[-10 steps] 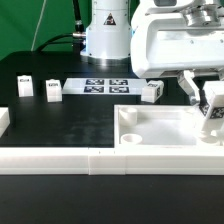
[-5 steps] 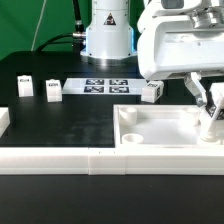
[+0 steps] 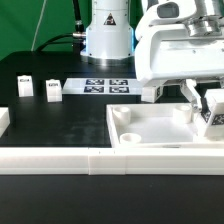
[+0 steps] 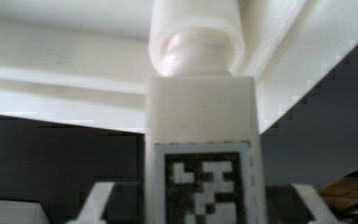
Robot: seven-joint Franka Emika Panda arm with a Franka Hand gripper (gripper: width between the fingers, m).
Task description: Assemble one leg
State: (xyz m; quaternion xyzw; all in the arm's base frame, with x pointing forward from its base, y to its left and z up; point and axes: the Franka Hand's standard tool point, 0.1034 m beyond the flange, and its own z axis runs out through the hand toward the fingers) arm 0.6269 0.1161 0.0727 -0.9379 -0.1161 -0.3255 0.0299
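The gripper (image 3: 206,104) hangs over the corner of the tray-like part (image 3: 160,143) on the exterior view's right, its fingers (image 4: 98,203) pinching the leg (image 3: 213,110) between them. I keep the arm on this corner for the fit.

Within the last second the tray-like part has slid a little toward the exterior view's left, while the arm's white housing has hardly moved across the view. The tray never moves on its own, so I judge that the leg is bearing on it and dragging it, its tip already in the corner's round hole. The task is not finished.

In the wrist view the leg (image 4: 204,150) stands straight between the fingers. Its tag faces the camera and its rounded tip sits in the round hole at the corner of the tray-like part (image 4: 51,70).

By my count there are four legs in all. One is in the grip and three lie loose on the black table (image 3: 60,125): a spare leg (image 3: 24,86), a second spare leg (image 3: 53,90), and a third spare leg (image 3: 150,94), half hidden behind the housing.

There is one tray-like part, with two round holes showing near its left side. There is also one marker board (image 3: 105,86) and one white rail (image 3: 95,161) along the front.
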